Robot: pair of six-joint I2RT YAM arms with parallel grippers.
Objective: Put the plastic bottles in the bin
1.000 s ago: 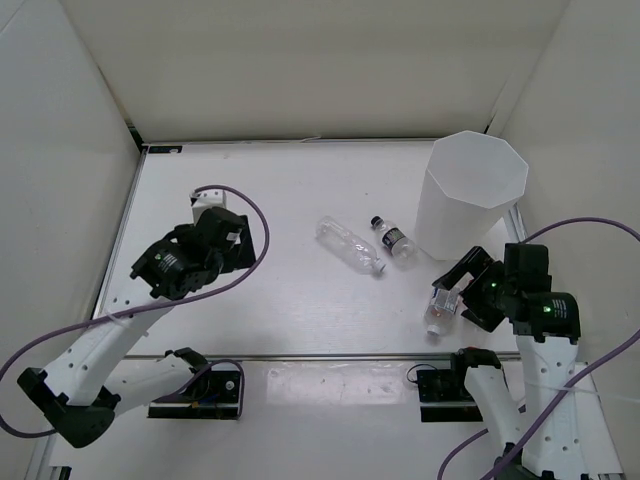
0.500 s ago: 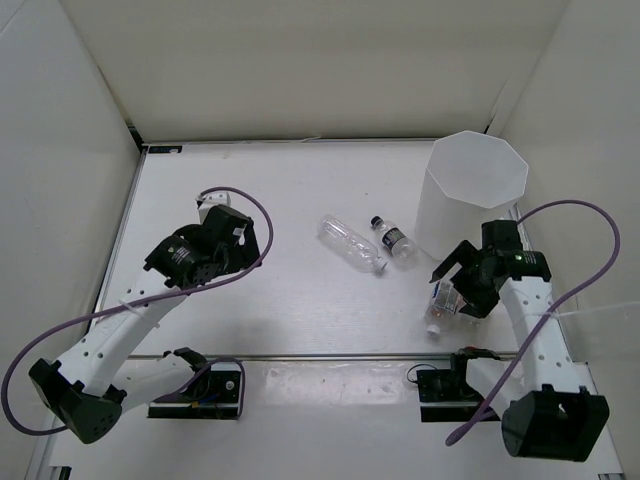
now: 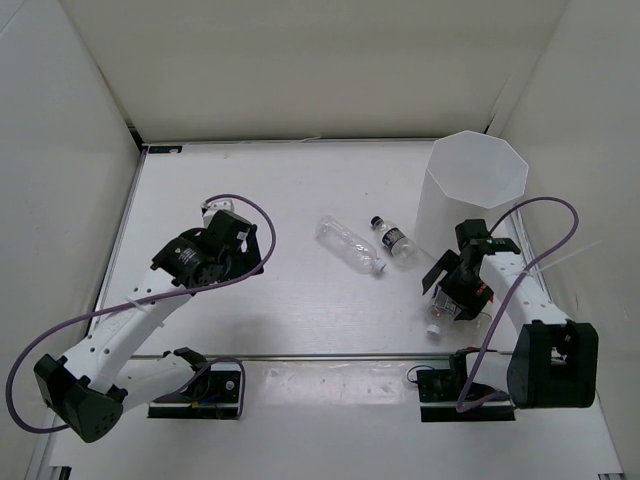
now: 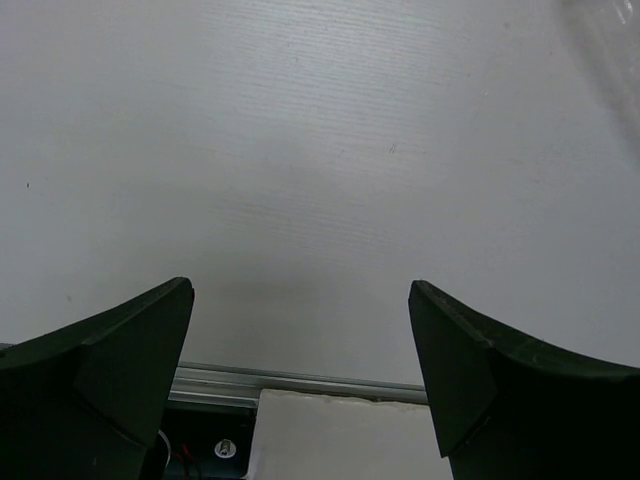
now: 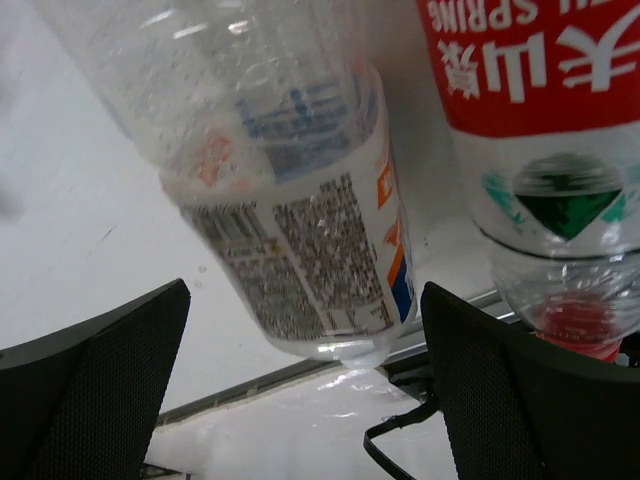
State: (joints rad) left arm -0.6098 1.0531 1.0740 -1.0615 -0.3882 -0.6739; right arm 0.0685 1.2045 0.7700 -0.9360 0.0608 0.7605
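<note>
Jaws spread, right end effector (image 3: pixel 443 297) hangs over barcode-label bottle (image 5: pixel 530 120) lying on desk (image 3: pixel 250 190) beside bin (image 3: pixel 450 225), likely lining up a pinch; left end effector (image 4: pixel 300 330), also spread, hovers over desk.

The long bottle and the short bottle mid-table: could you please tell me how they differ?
The long bottle has a white cap; the short bottle has a black one. The long bottle's cap points toward the near side, the short bottle's toward the far side. The short bottle lies nearer the bin than the long bottle. Both are clear and lie on their sides, outside the bin.
</note>
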